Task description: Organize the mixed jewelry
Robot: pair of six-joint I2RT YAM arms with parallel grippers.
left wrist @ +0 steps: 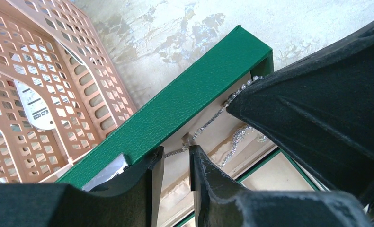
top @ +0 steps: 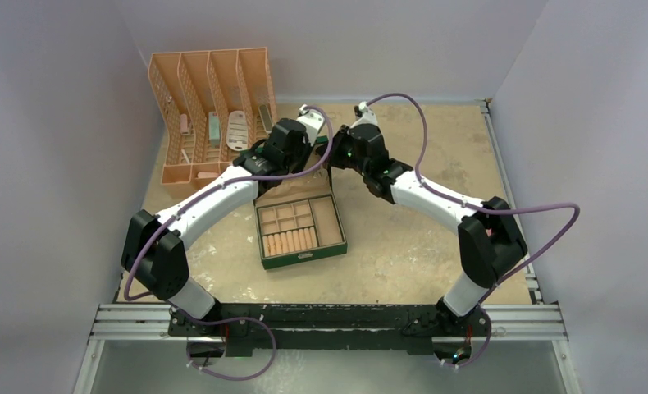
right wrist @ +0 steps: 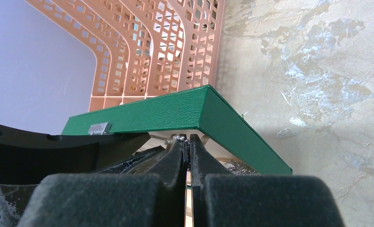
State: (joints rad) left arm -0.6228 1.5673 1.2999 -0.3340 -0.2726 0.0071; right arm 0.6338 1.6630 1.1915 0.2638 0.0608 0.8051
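Note:
The green jewelry box [top: 304, 256] stands open mid-table, its lid [left wrist: 185, 94] raised upright. A silvery glittering chain [left wrist: 209, 120] runs across the lid's cream inner face, with more of it hanging lower down [left wrist: 237, 137]. My right gripper [right wrist: 186, 140] is shut on the chain just under the lid's edge [right wrist: 175, 111]; a silvery heap [right wrist: 237, 165] lies behind it. My left gripper [left wrist: 176, 158] is open, its fingertips either side of the chain's left end at the lid, gripping nothing. In the top view both grippers, the left [top: 317, 160] and the right [top: 337, 156], meet at the lid. Rings and the wire hoop are not visible.
A peach slotted organizer rack [top: 210, 107] with several small items stands at the back left, close behind the lid [left wrist: 43, 85]. The box tray holds a row of tan ring rolls [top: 288, 242] and small compartments. My right arm's finger [left wrist: 317, 109] crowds the left wrist view.

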